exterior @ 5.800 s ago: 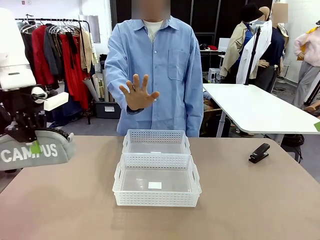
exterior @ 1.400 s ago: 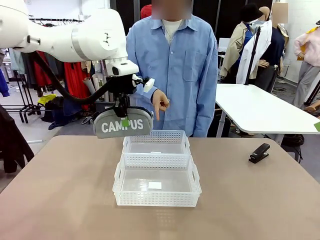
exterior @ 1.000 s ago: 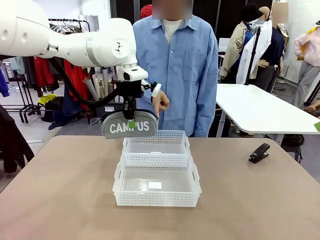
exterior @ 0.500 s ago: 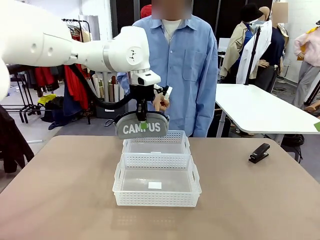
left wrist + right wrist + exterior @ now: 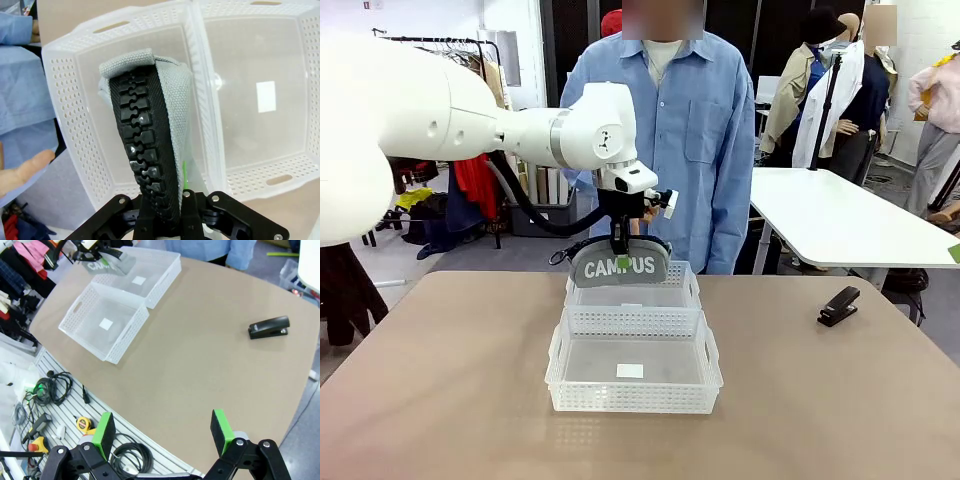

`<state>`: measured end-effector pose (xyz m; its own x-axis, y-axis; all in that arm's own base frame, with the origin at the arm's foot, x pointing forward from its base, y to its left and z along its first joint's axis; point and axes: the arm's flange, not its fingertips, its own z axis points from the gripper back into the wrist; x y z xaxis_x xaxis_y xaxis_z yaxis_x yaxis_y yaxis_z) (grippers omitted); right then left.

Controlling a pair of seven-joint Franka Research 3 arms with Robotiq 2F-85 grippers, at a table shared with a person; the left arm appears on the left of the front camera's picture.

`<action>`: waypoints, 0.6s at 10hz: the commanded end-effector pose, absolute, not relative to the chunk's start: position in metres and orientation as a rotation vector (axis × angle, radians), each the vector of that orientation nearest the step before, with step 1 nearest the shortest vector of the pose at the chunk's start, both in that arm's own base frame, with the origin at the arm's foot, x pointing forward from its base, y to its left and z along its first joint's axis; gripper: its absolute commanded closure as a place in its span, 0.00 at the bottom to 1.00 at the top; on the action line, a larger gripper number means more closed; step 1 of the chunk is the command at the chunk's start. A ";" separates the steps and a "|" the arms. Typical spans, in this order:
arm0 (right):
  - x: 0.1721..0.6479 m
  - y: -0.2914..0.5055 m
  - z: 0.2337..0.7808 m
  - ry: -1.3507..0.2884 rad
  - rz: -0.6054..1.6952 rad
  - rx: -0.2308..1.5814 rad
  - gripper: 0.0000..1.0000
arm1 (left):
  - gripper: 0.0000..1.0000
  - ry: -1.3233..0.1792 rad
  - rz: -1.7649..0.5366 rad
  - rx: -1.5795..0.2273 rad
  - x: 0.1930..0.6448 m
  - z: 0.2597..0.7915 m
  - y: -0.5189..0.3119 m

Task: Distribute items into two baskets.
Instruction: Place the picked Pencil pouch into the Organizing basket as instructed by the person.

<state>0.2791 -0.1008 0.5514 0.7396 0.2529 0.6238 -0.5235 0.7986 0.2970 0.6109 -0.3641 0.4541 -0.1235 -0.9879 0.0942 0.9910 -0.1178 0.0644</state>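
- As the left arm brings it in from the worktop's (image 5: 450, 380) left side, the grey CAMPUS pouch (image 5: 620, 266) now hangs over the far basket (image 5: 672, 272). Its lower edge is about level with that basket's rim.
- The left wrist view looks straight down past the pouch into the far basket. The pouch hangs above the floor there and I cannot tell whether any part touches the plastic.
- The left pincer (image 5: 622, 255) is clamped on the pouch's top edge, along the black toothed band, with its fingers drawn tight together.
- A second ago the pouch hung higher and a little further left; it has since slid right and sunk, so it now sits centred over the far basket.
- Judged from this, the first item has reached its drop point. Only the release, perhaps after a little more lowering, is left for it.
- The near basket (image 5: 632, 398) touches the far one and holds nothing but a white label on its floor.
- The black stapler (image 5: 839, 305) lies on the worktop to the right, well apart from both baskets and unmoved. It looks meant for the near basket.
- The right pincer (image 5: 162, 432) hovers high above the worktop's near edge, fingers wide apart and empty.
- The person (image 5: 690, 130) stands at the far side, one hand (image 5: 646, 207) just behind the left pincer.
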 end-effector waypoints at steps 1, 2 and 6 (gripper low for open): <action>0.279 -0.100 0.552 -0.606 0.450 0.494 0.00 | 1.00 -0.150 -1.672 0.005 0.616 0.447 -0.366; 0.279 -0.100 0.552 -0.606 0.450 0.494 0.00 | 1.00 -0.150 -1.685 0.003 0.618 0.439 -0.369; 0.279 -0.100 0.552 -0.606 0.450 0.494 0.00 | 1.00 -0.126 -1.754 0.028 0.624 0.400 -0.381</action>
